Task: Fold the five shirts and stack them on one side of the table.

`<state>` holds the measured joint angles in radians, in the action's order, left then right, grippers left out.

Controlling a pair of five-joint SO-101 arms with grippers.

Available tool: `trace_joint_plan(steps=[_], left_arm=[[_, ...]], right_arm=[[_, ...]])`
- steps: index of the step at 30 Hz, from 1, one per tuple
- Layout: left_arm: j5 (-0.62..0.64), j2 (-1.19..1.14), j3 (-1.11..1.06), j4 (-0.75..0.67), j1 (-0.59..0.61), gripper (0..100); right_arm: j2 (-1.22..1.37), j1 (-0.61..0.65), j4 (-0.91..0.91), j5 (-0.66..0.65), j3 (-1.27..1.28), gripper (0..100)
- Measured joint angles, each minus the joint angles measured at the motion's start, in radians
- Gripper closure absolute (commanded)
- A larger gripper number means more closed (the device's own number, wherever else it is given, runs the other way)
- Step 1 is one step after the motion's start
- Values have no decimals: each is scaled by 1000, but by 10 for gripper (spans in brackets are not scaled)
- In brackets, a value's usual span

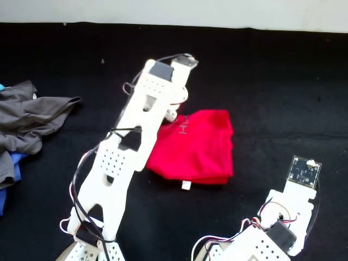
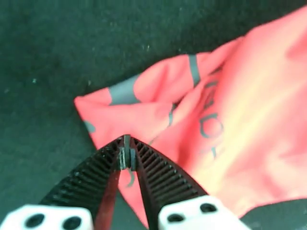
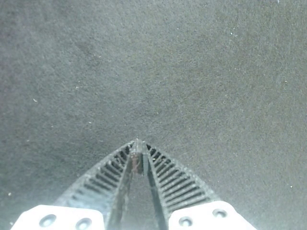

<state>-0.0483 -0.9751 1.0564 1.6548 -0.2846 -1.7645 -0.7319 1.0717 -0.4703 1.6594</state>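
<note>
Hovering over red shirt (image 1: 198, 147), left claw (image 2: 125, 153) closed; right claw (image 3: 138, 147) closed; grey shirt (image 1: 27, 117) heaped aside.

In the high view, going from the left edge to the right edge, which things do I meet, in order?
Grey shirt → left arm → red shirt → right arm.

Grey shirt (image 1: 27, 117) — partly off pic edge
</note>
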Motion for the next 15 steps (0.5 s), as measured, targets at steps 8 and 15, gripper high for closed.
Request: trace_joint_plan(steps=[8,15], left_arm=[[0,-64,0,-29,92,990],[0,-72,0,-37,140,990]], right_arm=[[0,0,0,0,0,992],[0,0,0,0,0,992]])
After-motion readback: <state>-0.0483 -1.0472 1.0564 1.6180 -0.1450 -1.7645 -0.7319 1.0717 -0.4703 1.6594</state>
